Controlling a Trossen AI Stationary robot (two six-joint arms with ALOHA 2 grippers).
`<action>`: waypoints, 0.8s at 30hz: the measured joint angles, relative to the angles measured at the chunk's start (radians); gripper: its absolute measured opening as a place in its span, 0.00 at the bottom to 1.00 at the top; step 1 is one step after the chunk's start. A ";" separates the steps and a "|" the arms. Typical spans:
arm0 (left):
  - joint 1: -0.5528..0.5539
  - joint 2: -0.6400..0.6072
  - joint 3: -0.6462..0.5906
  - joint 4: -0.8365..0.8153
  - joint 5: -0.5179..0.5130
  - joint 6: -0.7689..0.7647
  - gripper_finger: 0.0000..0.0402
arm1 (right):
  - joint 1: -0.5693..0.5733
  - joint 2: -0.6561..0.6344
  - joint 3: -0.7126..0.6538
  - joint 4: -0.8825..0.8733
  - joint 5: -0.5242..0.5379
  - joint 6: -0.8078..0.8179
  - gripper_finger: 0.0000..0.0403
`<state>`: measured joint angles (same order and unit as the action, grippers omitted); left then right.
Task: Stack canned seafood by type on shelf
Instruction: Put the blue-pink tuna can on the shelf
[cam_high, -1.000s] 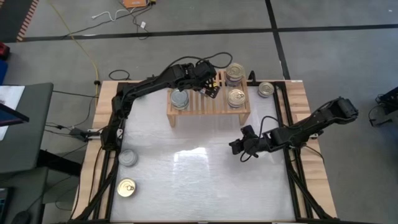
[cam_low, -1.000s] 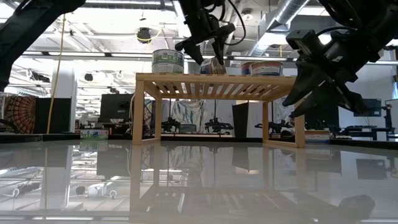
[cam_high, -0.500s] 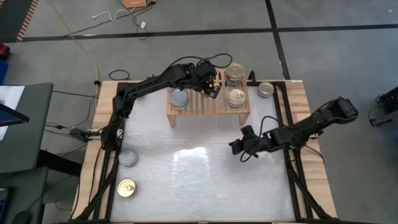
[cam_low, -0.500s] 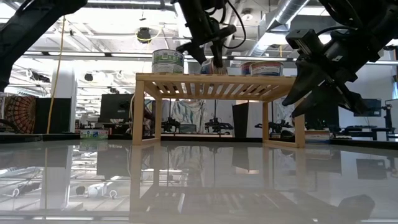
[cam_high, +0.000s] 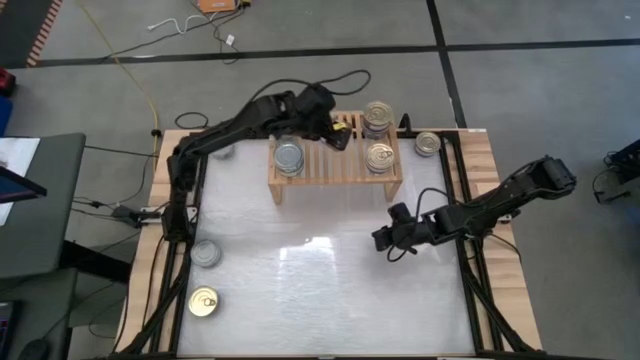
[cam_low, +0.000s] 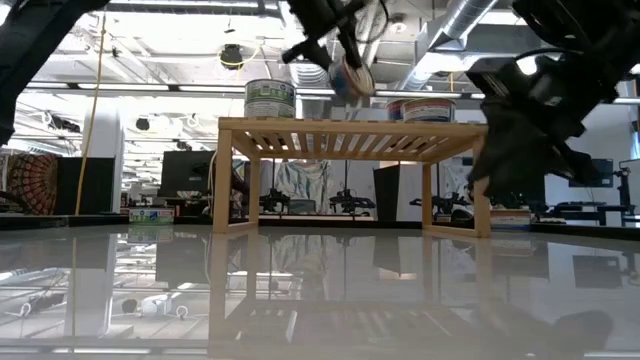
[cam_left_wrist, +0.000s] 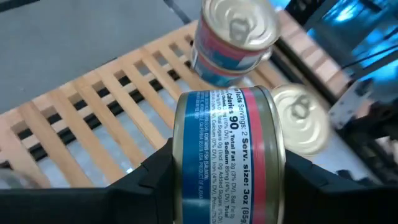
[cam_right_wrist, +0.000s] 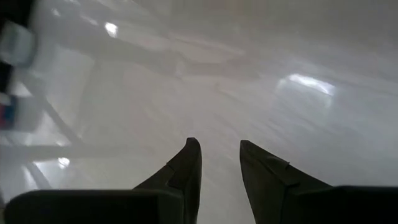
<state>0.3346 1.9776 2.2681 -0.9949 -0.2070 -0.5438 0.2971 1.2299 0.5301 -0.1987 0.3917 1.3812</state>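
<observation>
Left arm reaches across the back of the shelf (cam_high: 335, 170), wrist raised. Left gripper (cam_left_wrist: 227, 177) is clamped on a blue-and-red labelled can (cam_left_wrist: 229, 144), held tilted between the fingers, above the slats and clear of them. Beyond the fingertips sits a gold-topped stack (cam_left_wrist: 236, 40), with another gold-topped can (cam_left_wrist: 300, 118) just beside it. A silver-topped can (cam_high: 288, 156) rests on the shelf's other end.

Against the frame a second ago, the held can has lifted off the slats and the left arm has drawn back.

Right gripper (cam_right_wrist: 217, 158) hovers low over the bare table (cam_high: 320, 270), fingers slightly parted, holding nothing.
</observation>
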 joint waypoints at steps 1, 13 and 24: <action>-0.002 -0.016 0.000 -0.004 -0.001 -0.013 0.45 | 0.003 -0.001 0.000 -0.018 -0.008 -0.005 0.33; -0.251 -0.190 0.001 -0.257 -0.395 -0.473 0.45 | 0.042 -0.010 0.000 -0.211 -0.187 -0.327 0.33; -0.818 -0.175 -0.239 -0.377 -1.013 -1.486 0.45 | 0.156 -0.058 0.000 -0.262 -0.215 -0.508 0.33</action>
<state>-0.4834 1.8023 2.0286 -1.3721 -1.2197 -2.0298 0.4530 1.1717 0.5297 -0.4606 0.1768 0.8732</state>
